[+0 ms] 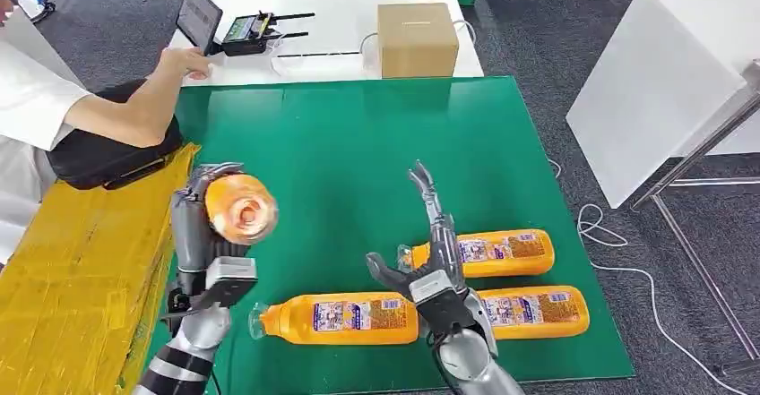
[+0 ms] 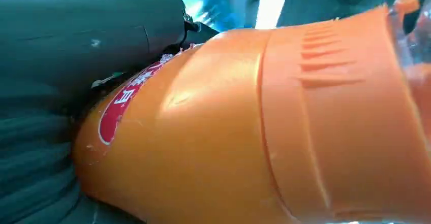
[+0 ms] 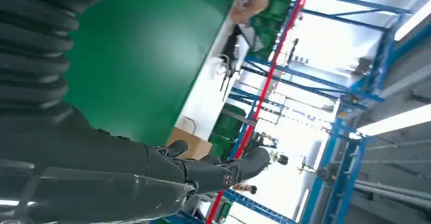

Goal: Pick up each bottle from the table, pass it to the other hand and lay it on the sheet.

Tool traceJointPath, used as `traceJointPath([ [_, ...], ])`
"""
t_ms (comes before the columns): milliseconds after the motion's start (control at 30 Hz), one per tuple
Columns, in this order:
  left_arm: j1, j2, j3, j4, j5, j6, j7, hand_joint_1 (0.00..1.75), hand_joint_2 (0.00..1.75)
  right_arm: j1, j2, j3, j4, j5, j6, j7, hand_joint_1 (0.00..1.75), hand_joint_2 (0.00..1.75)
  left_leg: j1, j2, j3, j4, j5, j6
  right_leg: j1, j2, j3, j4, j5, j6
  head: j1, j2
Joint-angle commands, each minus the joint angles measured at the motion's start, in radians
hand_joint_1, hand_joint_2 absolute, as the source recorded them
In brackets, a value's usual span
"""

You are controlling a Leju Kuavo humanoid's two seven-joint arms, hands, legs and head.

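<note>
Green table (image 1: 358,144) carries three orange bottles lying on their sides; yellow sheet (image 1: 81,270) lies along its left edge, beside the left arm.

Lying bottles: front one (image 1: 345,317) nearest the robot, neck pointing left; a second (image 1: 538,312) to its right, partly behind the right forearm; a third (image 1: 502,252) just beyond. All well apart from the sheet.

Held bottle (image 1: 237,207): gripped in the left hand (image 1: 202,234), raised above the table's left edge with one round end turned toward the head camera. In the left wrist view the thick grey thumb (image 2: 91,31) presses against the labelled body (image 2: 228,132).

Right hand (image 1: 430,243): released, fingers (image 3: 228,170) spread and extended, holding nothing, hovering over the lying bottles, well apart from the held one.

Handling, judged: bottles look full, so moderately heavy; plastic wall stiff with some give, smooth and likely slippery. The round body will roll when laid down. Best hold looks to be around the mid-body on the label, leaving one end free for the receiving hand.
</note>
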Motion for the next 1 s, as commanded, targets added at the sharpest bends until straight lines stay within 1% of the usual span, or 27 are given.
traceJointPath([
  [33, -0.235, 0.422, -0.338, 0.226, -0.777, 0.007, 0.782, 1.75, 1.75, 0.015, -0.081, -0.035, -0.129, -0.046, 0.037, -0.002, 0.00, 1.75, 0.001, -0.003, 0.002, -0.002, 0.001, -0.002, 0.001, -0.003, 0.002, -0.001, 0.000, 0.000, 0.001, 0.000],
  [67, -0.256, 0.408, -0.359, 0.278, -0.777, 0.007, 0.789, 1.75, 1.75, 0.017, -0.084, -0.033, -0.139, -0.051, 0.042, -0.002, 0.00, 1.75, 0.000, -0.004, 0.001, -0.001, 0.001, -0.001, -0.001, -0.004, 0.001, 0.000, -0.001, 0.000, 0.001, 0.000],
  [100, -0.298, 0.405, -0.428, 0.377, -0.777, 0.007, 0.835, 1.75, 1.75, 0.020, -0.082, -0.038, -0.140, -0.049, 0.041, 0.000, 0.00, 1.75, 0.002, -0.007, 0.002, -0.002, 0.001, -0.002, 0.001, -0.008, 0.004, -0.002, 0.000, 0.000, 0.001, 0.000],
  [133, -0.349, 0.404, -0.472, 0.477, -0.777, 0.002, 0.867, 1.75, 1.75, 0.022, -0.082, -0.039, -0.146, -0.047, 0.045, 0.003, 0.00, 1.75, 0.001, -0.005, 0.001, 0.000, 0.002, -0.002, 0.001, -0.006, 0.001, 0.001, -0.001, -0.001, -0.002, 0.000],
  [167, -0.370, 0.362, -0.427, 0.585, -0.777, -0.023, 0.833, 1.75, 1.75, 0.024, -0.083, -0.041, -0.151, -0.044, 0.048, 0.006, 0.00, 1.75, 0.002, -0.002, 0.003, -0.001, 0.001, -0.002, 0.002, -0.004, 0.002, -0.001, 0.000, -0.001, -0.003, 0.000],
  [200, -0.381, 0.352, -0.391, 0.629, -0.777, 0.007, 0.789, 1.75, 1.75, 0.026, -0.084, -0.043, -0.154, -0.041, 0.049, 0.008, 0.00, 1.75, 0.000, -0.007, 0.003, -0.001, 0.002, -0.001, 0.001, -0.008, 0.003, -0.001, -0.001, 0.000, -0.003, 0.000],
  [267, -0.408, 0.317, -0.293, 0.743, -0.777, -0.064, 0.735, 1.75, 1.75, 0.029, -0.087, -0.042, -0.163, -0.038, 0.059, 0.008, 0.00, 1.75, 0.000, -0.011, 0.004, -0.003, 0.004, -0.003, 0.001, -0.011, 0.005, -0.002, 0.000, 0.000, -0.003, 0.000],
  [300, -0.435, 0.316, -0.261, 0.818, -0.777, -0.097, 0.703, 1.75, 1.75, 0.033, -0.089, -0.042, -0.174, -0.035, 0.065, 0.008, 0.00, 1.75, 0.001, -0.008, 0.003, -0.001, 0.004, -0.003, 0.001, -0.008, 0.004, 0.000, 0.000, 0.000, -0.003, 0.000],
  [333, -0.445, 0.317, -0.240, 0.852, -0.777, -0.103, 0.699, 1.75, 1.75, 0.035, -0.090, -0.042, -0.180, -0.034, 0.067, 0.008, 0.00, 1.75, 0.002, -0.007, 0.002, -0.001, 0.003, -0.003, 0.002, -0.007, 0.004, -0.001, 0.001, 0.000, -0.003, 0.000],
  [400, -0.479, 0.310, -0.153, 0.943, -0.751, -0.152, 0.686, 1.75, 1.75, 0.038, -0.090, -0.041, -0.192, -0.025, 0.074, 0.010, 0.00, 1.75, 0.002, -0.003, 0.002, 0.000, 0.003, -0.003, 0.002, -0.004, 0.003, 0.000, 0.001, 0.001, -0.001, 0.000],
  [433, -0.489, 0.314, -0.125, 0.968, -0.737, -0.166, 0.680, 1.75, 1.75, 0.037, -0.088, -0.040, -0.194, -0.021, 0.076, 0.013, 0.00, 1.75, 0.001, 0.000, 0.001, 0.000, 0.003, -0.003, 0.001, -0.001, 0.002, 0.001, 0.001, 0.000, -0.003, 0.000],
  [500, -0.494, 0.311, -0.090, 0.990, -0.710, -0.179, 0.661, 1.75, 1.75, 0.035, -0.087, -0.040, -0.192, -0.018, 0.077, 0.016, 0.00, 1.75, 0.002, 0.000, 0.002, 0.000, 0.003, -0.003, 0.001, -0.001, 0.002, 0.001, 0.000, 0.000, -0.003, 0.000],
  [733, -0.488, 0.304, -0.082, 0.990, -0.705, -0.176, 0.659, 1.75, 1.75, 0.033, -0.086, -0.042, -0.186, -0.017, 0.077, 0.016, 0.00, 1.75, 0.002, -0.002, 0.001, 0.000, 0.003, -0.003, 0.002, -0.003, 0.002, 0.001, 0.000, 0.001, -0.003, 0.000],
  [800, -0.477, 0.297, -0.045, 0.998, -0.674, -0.190, 0.647, 1.75, 1.75, 0.029, -0.085, -0.042, -0.180, -0.014, 0.078, 0.019, 0.00, 1.75, 0.002, -0.002, 0.000, 0.000, 0.003, -0.003, 0.002, -0.003, 0.002, 0.000, 0.000, 0.001, -0.003, 0.000],
  [867, -0.466, 0.293, -0.011, 1.019, -0.659, -0.196, 0.660, 1.75, 1.75, 0.023, -0.084, -0.034, -0.168, -0.006, 0.086, 0.025, 0.00, 1.75, 0.001, -0.001, 0.000, 0.000, 0.003, -0.003, 0.001, -0.002, 0.001, 0.001, 0.000, 0.000, -0.002, 0.000],
  [1000, -0.459, 0.293, -0.001, 1.025, -0.654, -0.183, 0.657, 1.75, 1.75, 0.023, -0.081, -0.032, -0.164, -0.004, 0.087, 0.026, 0.00, 1.75, 0.001, -0.001, 0.000, 0.000, 0.003, -0.003, 0.001, -0.001, 0.001, 0.001, 0.000, 0.000, -0.002, 0.000],
])
